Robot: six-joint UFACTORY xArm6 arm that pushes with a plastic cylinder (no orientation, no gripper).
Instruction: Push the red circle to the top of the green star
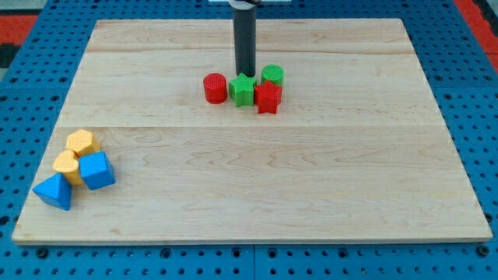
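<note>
The red circle (215, 88) sits on the wooden board just left of the green star (243, 89), close to it. A red star (268, 97) touches the green star on its right, and a green circle (272, 75) sits above the red star. My tip (245, 74) stands right at the top edge of the green star, to the upper right of the red circle and left of the green circle.
In the bottom left corner lie two yellow blocks (81, 142) (67, 164), a blue cube (97, 170) and a blue triangular block (54, 191). The wooden board (249, 179) lies on a blue perforated table.
</note>
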